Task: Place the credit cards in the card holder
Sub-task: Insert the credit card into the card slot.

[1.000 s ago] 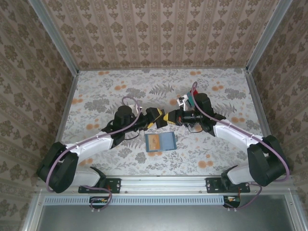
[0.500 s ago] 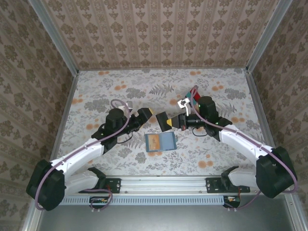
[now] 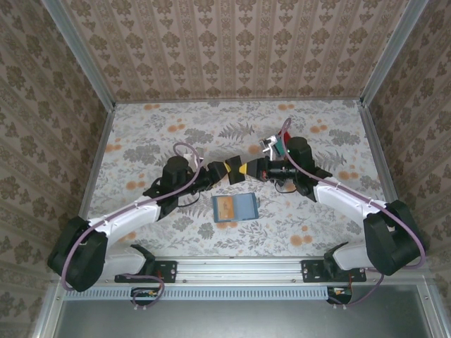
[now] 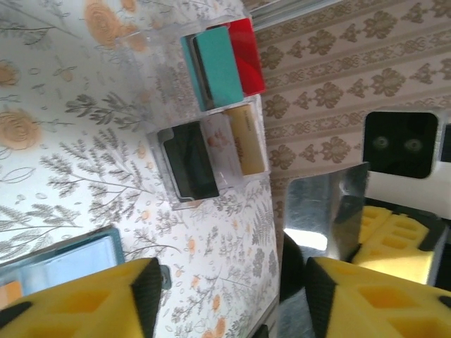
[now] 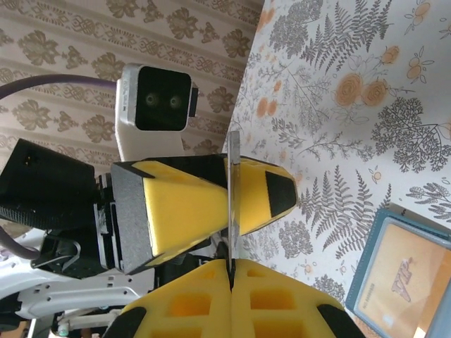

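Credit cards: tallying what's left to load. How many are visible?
7. Five stand in the clear rack: teal, red, dark, white, tan. One shiny card is pinched in the right gripper. One orange-printed card lies in the card holder. More may hide in the rack.

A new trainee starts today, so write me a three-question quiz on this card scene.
1. True or false: the right gripper is shut on a silvery card.
2. What lies in the open card holder? A) an orange card B) a black card C) nothing
3. In the clear rack, what colour is the card right beside the teal card?
Key: 1 true; 2 A; 3 red, the red card.
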